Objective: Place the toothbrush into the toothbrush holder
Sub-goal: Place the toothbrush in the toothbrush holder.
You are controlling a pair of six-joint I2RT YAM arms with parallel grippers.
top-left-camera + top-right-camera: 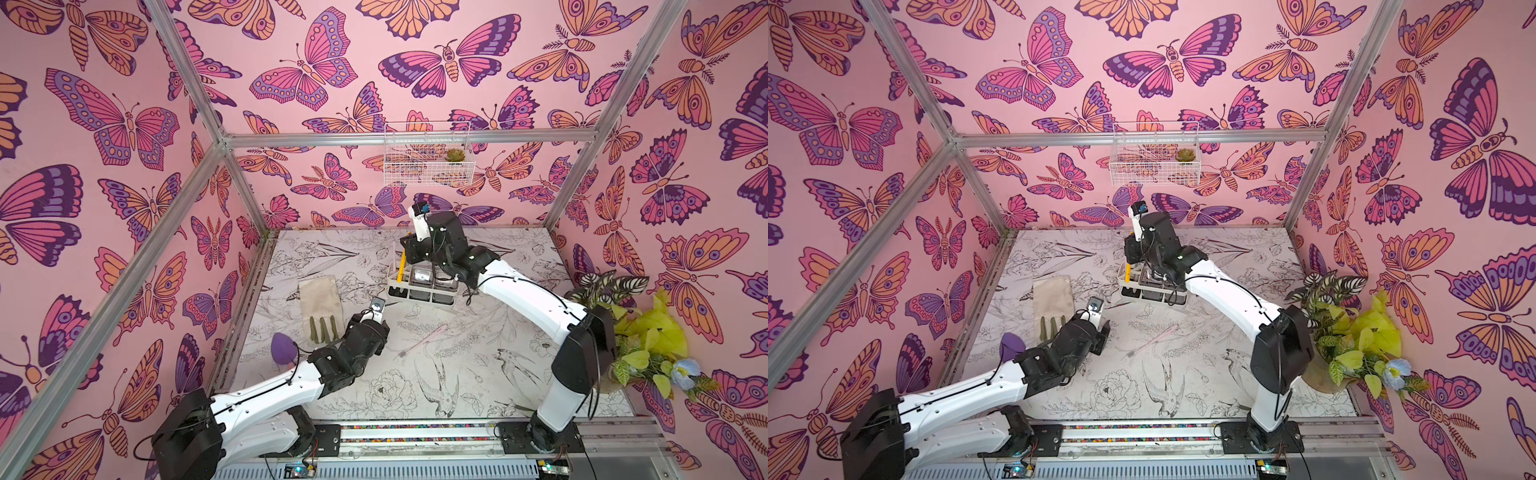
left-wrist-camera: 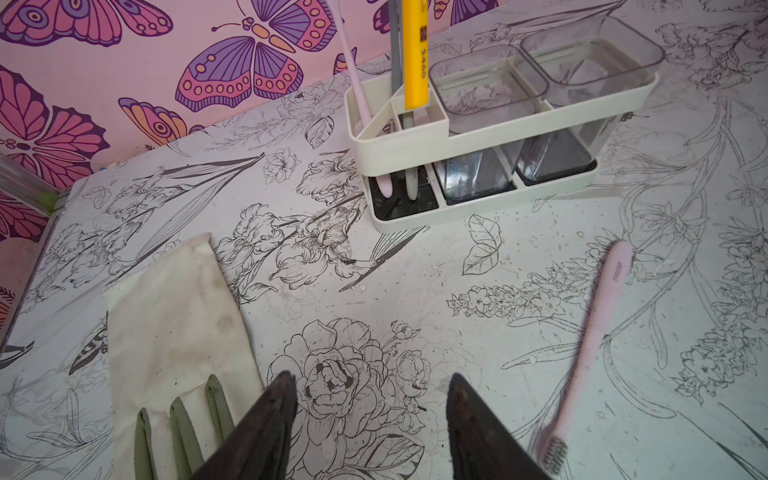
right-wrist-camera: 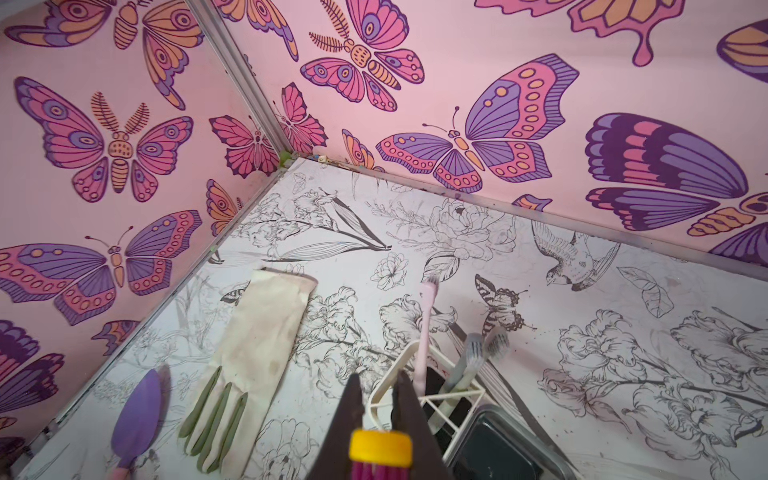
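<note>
bare table (image 2: 374,291) between glove (image 2: 174,316) and pink toothbrush (image 2: 594,332); toothbrush holder (image 2: 457,139) slots with upright brushes (image 2: 351,66)

walls: pink butterfly paper (image 1: 332,50) | frame: aluminium bars (image 1: 311,140) | tabletop: black-and-white floral print (image 1: 457,345) | back wall: white wire basket (image 1: 428,166)

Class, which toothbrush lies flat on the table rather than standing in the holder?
The loose pink toothbrush in front of the toothbrush holder; the grey toothbrush and second pink toothbrush stand upright in its slots, and the yellow toothbrush is in the right gripper.

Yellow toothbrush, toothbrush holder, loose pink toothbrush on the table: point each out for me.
Yellow toothbrush (image 2: 415,54): left wrist view, on its handle.
Toothbrush holder (image 2: 478,143): left wrist view, on its front rim.
Pink toothbrush (image 2: 592,332): left wrist view, mid-handle.
</note>
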